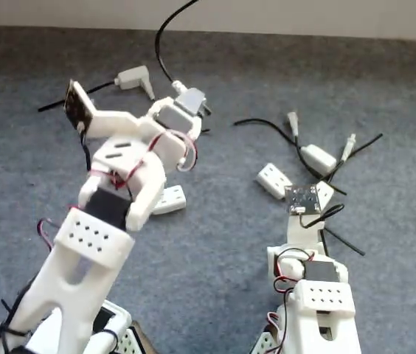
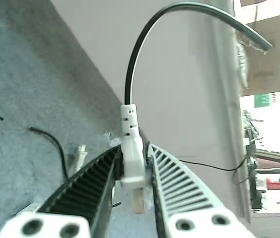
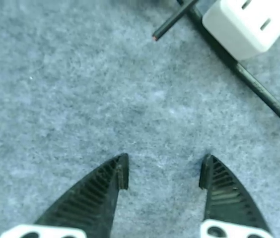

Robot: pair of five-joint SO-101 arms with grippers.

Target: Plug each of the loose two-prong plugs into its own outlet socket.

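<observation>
- The left gripper point(image 2: 133, 148) is clamping a white two-prong plug point(image 2: 130, 130) between its ribbed fingers point(image 2: 93, 186). One metal prong point(image 2: 138, 202) is poking out past the plug body.
- A black cord point(image 2: 145, 44) is arcing away from the held plug's other end.
- In the high view the left arm point(image 1: 119, 184) is stretching toward the upper centre of the frame, carrying that plug above the grey carpet point(image 1: 215, 251).
- A near socket point(image 1: 170, 199) is lying left of centre, partly tucked under the left arm.
- A middle socket point(image 1: 274, 179) is lying right of centre, slots facing up.
- The right gripper point(image 3: 165, 166) is hovering over bare carpet with its jaws apart, holding nothing.
- A far socket point(image 3: 249, 22) is lying just ahead of the right gripper, resting across a thin black cable point(image 3: 264, 94).
- A loose angled plug point(image 1: 134, 77) is lying in the upper left of the high view.
- Two slim plugs point(image 1: 293, 122) point(image 1: 349, 144) are lying in the upper right, their cords crossing.
</observation>
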